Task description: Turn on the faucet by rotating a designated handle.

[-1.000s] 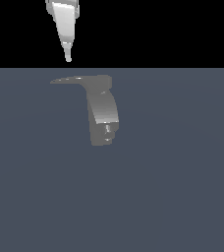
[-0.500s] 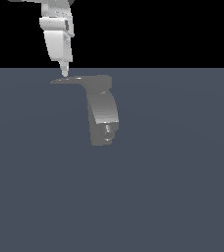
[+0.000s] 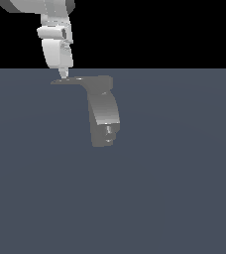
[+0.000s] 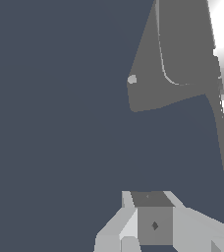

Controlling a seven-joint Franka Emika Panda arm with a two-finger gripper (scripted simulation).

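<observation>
- The grey faucet [image 3: 104,111] sits on the flat blue-grey floor [image 3: 174,188], with its fat curved body bending down.
- The thin handle [image 3: 68,81] sticks out from its top toward the exterior view's left.
- The white gripper [image 3: 63,74] points down, its tip a short way off the handle.
- I cannot tell if its fingers are open or closed.
</observation>
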